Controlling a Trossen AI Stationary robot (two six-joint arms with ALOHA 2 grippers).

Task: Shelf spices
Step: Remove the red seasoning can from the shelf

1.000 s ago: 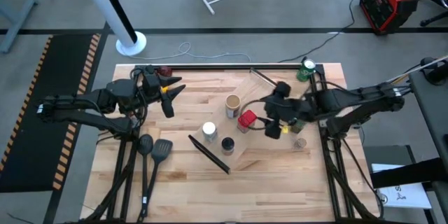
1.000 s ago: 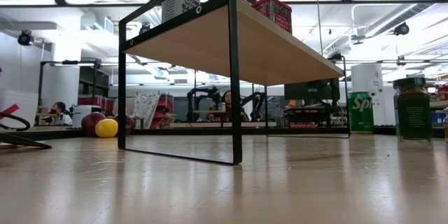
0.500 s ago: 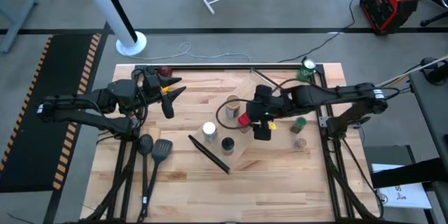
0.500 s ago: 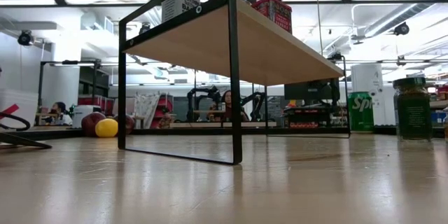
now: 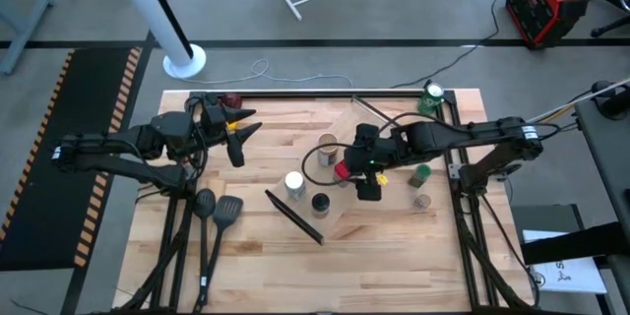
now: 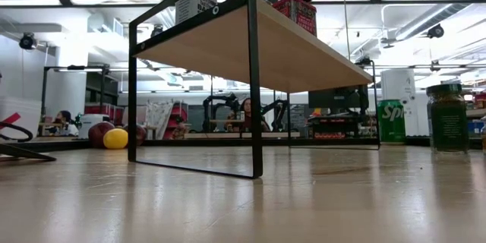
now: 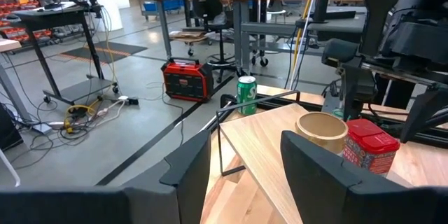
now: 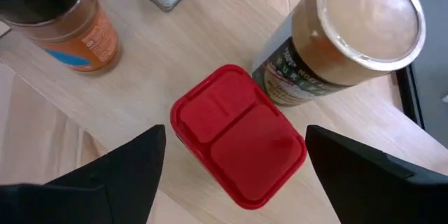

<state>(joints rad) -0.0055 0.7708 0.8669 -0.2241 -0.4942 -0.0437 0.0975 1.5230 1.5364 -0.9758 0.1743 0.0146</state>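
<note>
right gripper [image 8: 234, 164]: over the shelf, fingers spread wide on either side of the red square-top jar, above it, not touching; nothing held
left gripper [image 5: 239, 134]: hangs over the far-left part of the table, well apart from the shelf; fingers parted with a clear gap in the left wrist view, empty
shelf [image 5: 340, 217]: light-wood rack with black end bars, set diagonally mid-table; low view shows it raised on thin black legs
red square-top jar [image 8: 238, 136]: upright on the shelf, directly under the right gripper, just beside the tan-top jar
tan-top jar [image 8: 350, 38]: upright on the shelf, next to the red one
black-top jar [image 8: 63, 17]: on the shelf, orange contents, blue label; near the red jar, apart from it
white-top jar [image 5: 293, 184]: on the shelf near its left end, beside the black-top jar
green-top jar [image 5: 421, 173]: standing on the tabletop right of the shelf, not shelved
small silvery-top jar [image 5: 422, 200]: on the tabletop just nearer than the green-top jar, not shelved
green can [image 5: 431, 95]: far right corner of the table
spatulas [image 5: 215, 212]: two black utensils lying at the left front of the table
fruit [image 6: 115, 138]: yellow and red, seen far off at the left, mostly outside the shelf's left leg, in the low view
person [image 6: 245, 108]: seated in the room behind, small, partly hidden
</note>
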